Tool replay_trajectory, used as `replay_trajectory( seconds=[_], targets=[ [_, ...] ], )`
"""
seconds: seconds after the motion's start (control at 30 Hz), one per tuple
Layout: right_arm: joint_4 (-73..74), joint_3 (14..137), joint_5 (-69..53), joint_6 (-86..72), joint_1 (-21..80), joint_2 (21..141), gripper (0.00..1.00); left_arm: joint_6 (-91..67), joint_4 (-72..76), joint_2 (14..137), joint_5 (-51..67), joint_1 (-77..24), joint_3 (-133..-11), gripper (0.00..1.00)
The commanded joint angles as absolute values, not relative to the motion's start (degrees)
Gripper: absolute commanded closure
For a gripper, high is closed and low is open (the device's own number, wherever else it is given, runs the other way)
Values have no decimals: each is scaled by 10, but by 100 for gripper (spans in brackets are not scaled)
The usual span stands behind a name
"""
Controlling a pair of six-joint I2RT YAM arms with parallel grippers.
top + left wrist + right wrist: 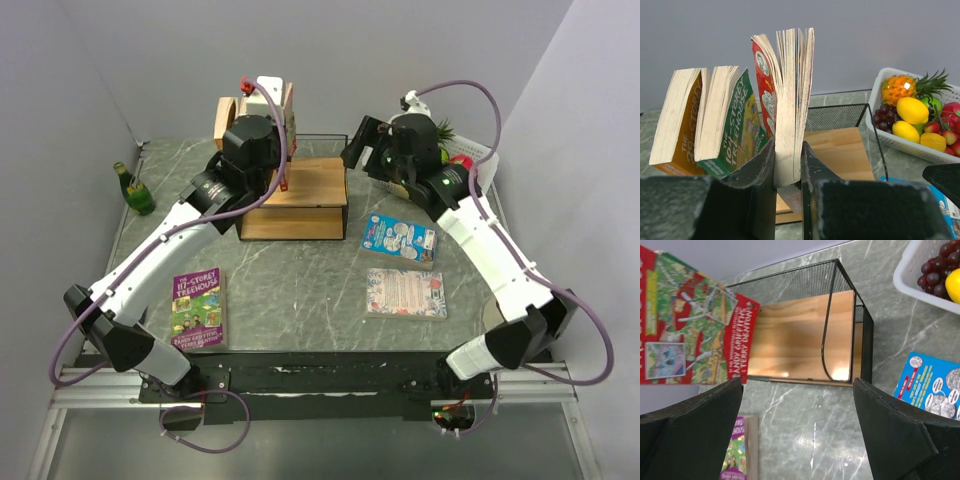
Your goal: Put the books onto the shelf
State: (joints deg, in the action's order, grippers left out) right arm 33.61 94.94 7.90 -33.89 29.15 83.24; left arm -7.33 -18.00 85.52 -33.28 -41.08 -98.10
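- Left wrist: your left gripper (pixel 787 162) is pinched nearly closed on the bottom edge of the red book (pixel 790 90). The book stands upright above the fingers, its pages fanning apart at the top.
- Just left of the fingers, the orange book (pixel 677 120) and green book (pixel 732 120) lean together, apparently already on the shelf (pixel 840 150). Bare board runs ahead and to the right.
- Watch that fan. Only a narrow strip is clamped, so on release the red book will likely flop open or slide unless it rests against the green one.
- Crowd too far left and you could knock the two leaning books over.
- Right wrist: your right gripper (pixel 797 440) hangs spread wide, holding nothing. The shelf is ahead of it and the red book is off beyond its left finger.
- The blue book (pixel 932 390) lies past the right finger and the purple book (pixel 737 452) is beside the left one. The basket (pixel 920 280) is far ahead on the right.
- Top view: the blue, purple and pink book (pixel 406 293) all lie flat on the table (pixel 300 290), nearer the arm bases than either gripper is and not yet shelved.
- The grippers face each other closely across the shelf. Swing the right one in before the left clears and the wrists or cables could clash, or nudge the wire frame and spill the standing books.
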Motion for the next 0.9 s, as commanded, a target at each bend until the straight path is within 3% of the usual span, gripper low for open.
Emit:
replay_trajectory(
  seconds=[0.0, 0.37, 0.87],
  targets=[
    [305, 987, 90, -328, 282, 862, 2, -76, -89, 850, -298, -377, -976, 99],
    [286, 1005, 78, -330, 265, 944, 3, -92, -63, 874, -176, -331, -944, 99],
    [289, 1051, 62, -323, 258, 1024, 7, -69, -40, 892, -212, -318, -902, 99]
  ],
)
